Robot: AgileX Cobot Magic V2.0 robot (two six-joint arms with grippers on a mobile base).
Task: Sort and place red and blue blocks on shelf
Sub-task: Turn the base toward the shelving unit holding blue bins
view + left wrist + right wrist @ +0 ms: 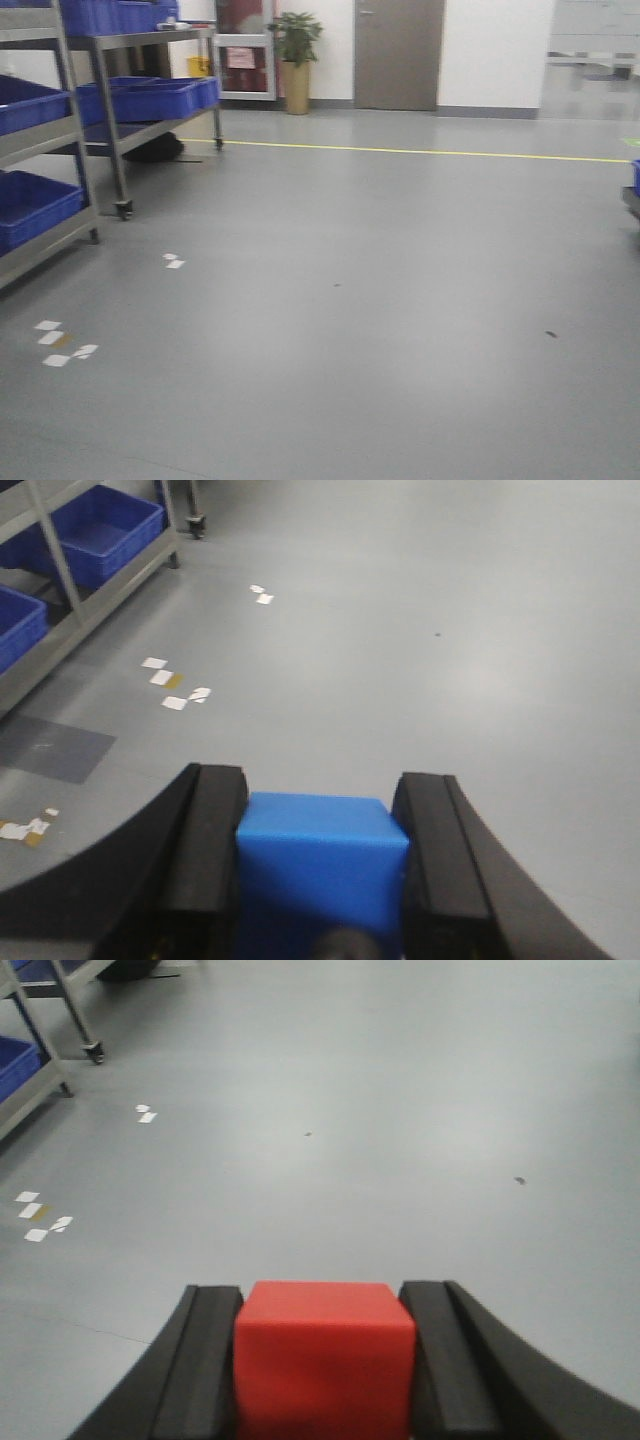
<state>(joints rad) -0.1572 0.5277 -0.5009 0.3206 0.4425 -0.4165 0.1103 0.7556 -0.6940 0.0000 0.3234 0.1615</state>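
In the left wrist view a mid-blue block (320, 865) sits clamped between the black fingers (212, 860) of my left gripper (320, 790), held above the grey floor. In the right wrist view my right gripper (322, 1295) is shut on the red block (325, 1355), its black pads pressed against both sides. The steel shelf (88, 215) stands at the left edge of the front view, a second rack (150, 40) behind it; the same shelf (100, 600) shows at the upper left of the left wrist view. Neither gripper appears in the front view.
Large blue bins (150, 98) fill the shelf tiers. White tape marks (60, 343) lie on the grey floor near the shelf. A yellow floor line (420, 152), a potted plant (297, 60) and a grey door (398, 52) are at the back. A blue object (635, 178) shows at the right edge.
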